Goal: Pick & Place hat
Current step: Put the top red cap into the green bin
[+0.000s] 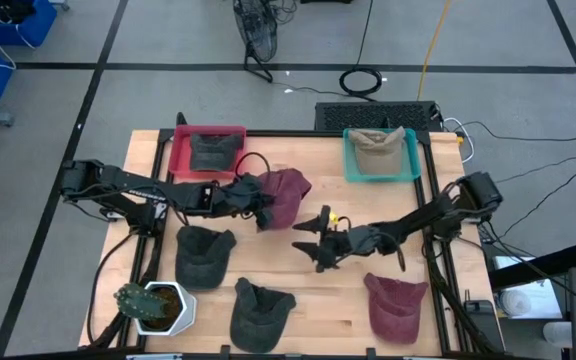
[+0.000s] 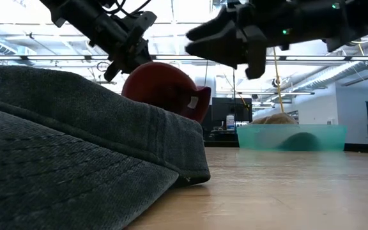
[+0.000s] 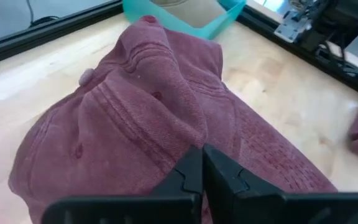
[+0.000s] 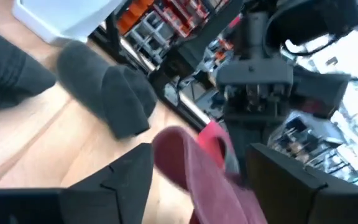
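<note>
1. Filling the foreground of the low view, a dark grey hat (image 2: 75, 147) is lying on the wooden tabletop (image 2: 286, 191), its brim edge touching the wood.
2. At the front left corner of the tabletop in the high view, a potted plant (image 1: 154, 305) in a white pot is standing.
3. Just beside it, a second dark grey hat (image 1: 202, 255) is lying flat; a third one (image 1: 260, 312) is sitting near the front edge at centre.
4. At the back left, a red bin (image 1: 206, 152) is holding a dark hat.
5. Left end effector (image 1: 261, 208) is reaching in from the left; its fingers (image 3: 191, 177) are pressed together, pinching a fold of the maroon hat (image 3: 142, 118).
6. That maroon hat (image 1: 284, 195) is hanging from the pinch near the tabletop's middle; in the low view it (image 2: 165, 89) is showing above the grey hat's crown, raised off the wood.
7. Right end effector (image 1: 313, 238) is hovering just right of the maroon hat, jaws spread wide, gripping nothing; in its own wrist view the hat's edge (image 4: 197, 174) is lying between the two fingers, blurred.
8. At the back right, a teal bin (image 1: 380, 155) is holding a tan hat (image 1: 378, 150).
9. At the front right, another maroon hat (image 1: 396, 305) is lying flat, well apart from both arms.
</note>
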Motion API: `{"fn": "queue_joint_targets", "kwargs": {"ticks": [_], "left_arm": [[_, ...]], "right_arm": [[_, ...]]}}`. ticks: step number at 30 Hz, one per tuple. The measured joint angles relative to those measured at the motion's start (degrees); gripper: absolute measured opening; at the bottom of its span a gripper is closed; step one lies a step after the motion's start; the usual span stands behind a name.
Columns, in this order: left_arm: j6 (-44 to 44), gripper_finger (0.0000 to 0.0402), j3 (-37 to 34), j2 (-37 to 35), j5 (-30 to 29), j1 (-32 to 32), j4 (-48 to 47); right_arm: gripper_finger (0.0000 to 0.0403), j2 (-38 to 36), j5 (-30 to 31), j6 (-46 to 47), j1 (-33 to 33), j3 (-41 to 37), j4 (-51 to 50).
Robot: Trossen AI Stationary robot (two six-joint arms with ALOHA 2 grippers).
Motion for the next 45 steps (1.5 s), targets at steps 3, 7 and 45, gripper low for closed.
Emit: {"fn": "queue_joint_targets", "kwargs": {"ticks": [3, 7, 45], "left_arm": [[-0.04, 0.0005, 0.00, 0.00, -0.09, -0.21, 1.28], [-0.01, 0.0013, 0.00, 0.00, -0.09, -0.41, 3.48], [3.26, 0.0019, 0.07, 2.97, 1.23, -1.69, 12.46]], "right_arm": [[0.0246, 1.36, -0.34, -1.69, 0.02, 1.62, 0.24], [0.0238, 1.61, -0.32, -1.72, 0.23, 1.71, -0.90], [0.0048, 1.61, 12.01, 1.43, -1.05, 1.56, -1.51]]}}
